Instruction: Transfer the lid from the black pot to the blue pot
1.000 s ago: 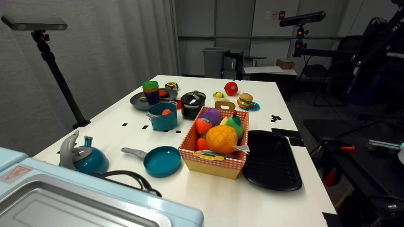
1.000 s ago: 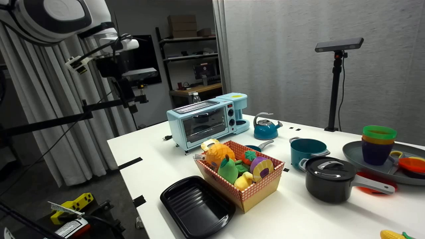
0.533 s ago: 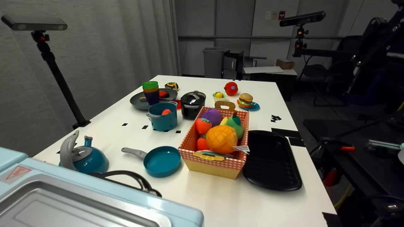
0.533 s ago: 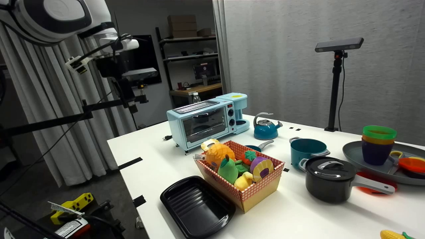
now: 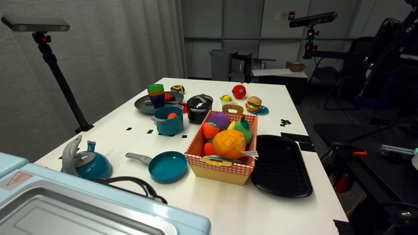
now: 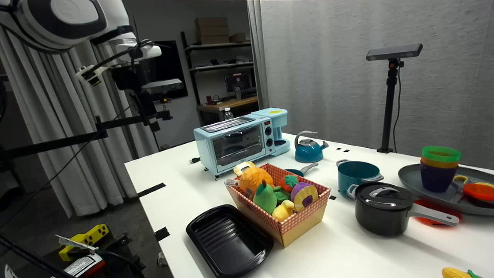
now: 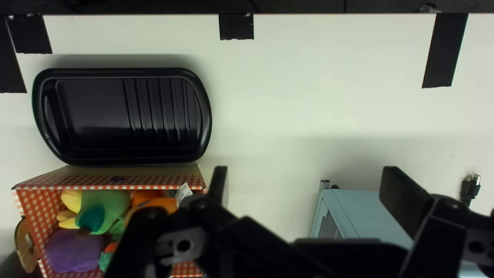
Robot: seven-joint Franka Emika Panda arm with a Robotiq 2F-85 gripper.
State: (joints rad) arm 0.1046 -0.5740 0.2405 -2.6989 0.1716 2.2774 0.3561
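Note:
The dark lid (image 6: 386,196) sits on the black pot (image 6: 380,221), closing its mouth; the lid (image 5: 200,101) and black pot (image 5: 197,115) show in both exterior views. The black pot has a long grey handle. The blue pot (image 6: 348,181) stands close beside it with no lid; in an exterior view the blue pot (image 5: 170,126) holds a reddish-orange item. My gripper (image 7: 307,175) is open and empty, its fingers wide apart high above the table. In an exterior view the gripper (image 6: 153,122) is at upper left, far from the pots. The wrist view shows neither pot nor lid.
A fruit basket (image 6: 305,227) and a black tray (image 6: 231,243) stand between my arm and the pots. A light-blue toaster oven (image 6: 239,143), teal kettle (image 6: 309,152) and teal frying pan (image 5: 168,167) are nearby. A grey plate (image 6: 409,175) with stacked cups (image 6: 438,173) stands by the pots.

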